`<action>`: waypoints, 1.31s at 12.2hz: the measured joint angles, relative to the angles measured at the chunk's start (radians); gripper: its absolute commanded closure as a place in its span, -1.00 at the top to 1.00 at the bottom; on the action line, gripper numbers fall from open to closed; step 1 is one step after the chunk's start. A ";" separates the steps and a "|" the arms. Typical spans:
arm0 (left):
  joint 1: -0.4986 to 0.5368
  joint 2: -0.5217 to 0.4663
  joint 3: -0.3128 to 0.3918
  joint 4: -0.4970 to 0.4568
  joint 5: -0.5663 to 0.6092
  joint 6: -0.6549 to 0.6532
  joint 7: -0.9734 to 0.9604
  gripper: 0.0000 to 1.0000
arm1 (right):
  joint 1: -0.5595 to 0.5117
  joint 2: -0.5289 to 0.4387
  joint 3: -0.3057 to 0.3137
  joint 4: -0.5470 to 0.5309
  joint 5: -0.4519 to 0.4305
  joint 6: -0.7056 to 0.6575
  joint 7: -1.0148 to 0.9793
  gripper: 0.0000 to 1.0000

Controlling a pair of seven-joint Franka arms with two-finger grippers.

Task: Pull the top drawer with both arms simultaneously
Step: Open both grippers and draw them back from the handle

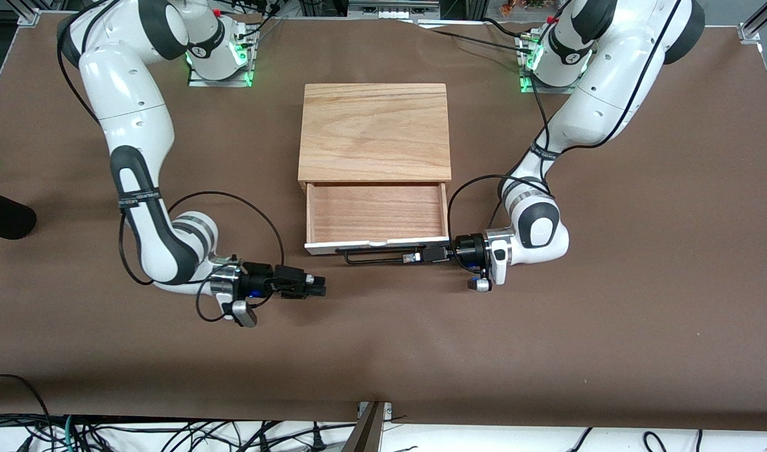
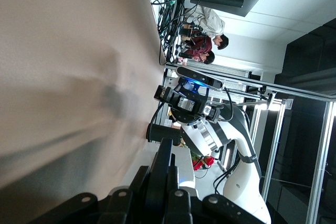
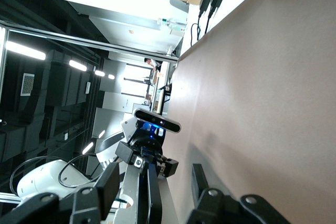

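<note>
Now top drawer [image 1: 377, 213] pulled open, left gripper [image 1: 414, 257] clamped on its black handle [image 1: 374, 255], right gripper [image 1: 317, 287] parted, empty, apart from handle's end.

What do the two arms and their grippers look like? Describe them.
Both arms, left arm and right arm, are glossy white with black joint bands and looping black cables. The left gripper and right gripper are black and two-fingered, each beside a silver-grey wrist camera.
</note>
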 measured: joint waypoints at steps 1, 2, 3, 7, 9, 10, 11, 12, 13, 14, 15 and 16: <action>0.000 0.000 0.000 0.000 0.000 0.000 -0.003 0.98 | 0.004 0.000 0.000 0.000 0.000 0.000 0.000 1.00; 0.005 -0.001 0.011 -0.002 -0.002 0.009 -0.018 1.00 | 0.011 0.000 0.001 0.000 0.001 0.001 0.000 1.00; 0.018 0.000 0.031 -0.008 -0.002 0.023 -0.029 1.00 | 0.017 0.000 0.001 0.000 0.001 0.002 0.000 1.00; 0.052 -0.015 0.053 -0.020 0.097 0.026 -0.131 1.00 | 0.015 -0.001 0.001 0.001 -0.013 0.005 -0.002 1.00; 0.053 -0.062 0.066 -0.014 0.199 0.029 -0.214 1.00 | 0.007 -0.008 0.000 0.007 -0.061 0.024 -0.003 1.00; 0.054 -0.092 0.080 -0.016 0.241 0.030 -0.238 1.00 | 0.002 -0.013 0.000 0.010 -0.092 0.036 -0.002 1.00; 0.055 -0.123 0.092 -0.028 0.287 0.030 -0.254 1.00 | -0.002 -0.020 -0.001 0.013 -0.129 0.052 0.007 1.00; 0.057 -0.153 0.097 -0.047 0.336 0.030 -0.259 1.00 | -0.005 -0.031 -0.001 0.014 -0.179 0.069 0.030 1.00; 0.058 -0.184 0.100 -0.068 0.393 0.033 -0.264 1.00 | -0.007 -0.045 -0.001 0.016 -0.230 0.087 0.055 1.00; 0.058 -0.216 0.103 -0.088 0.461 0.036 -0.273 1.00 | -0.008 -0.062 -0.001 0.017 -0.280 0.100 0.083 1.00; 0.058 -0.250 0.108 -0.105 0.537 0.040 -0.290 1.00 | -0.009 -0.077 -0.001 0.018 -0.330 0.107 0.112 1.00; 0.059 -0.289 0.112 -0.127 0.616 0.042 -0.313 1.00 | -0.011 -0.093 -0.001 0.019 -0.382 0.113 0.144 1.00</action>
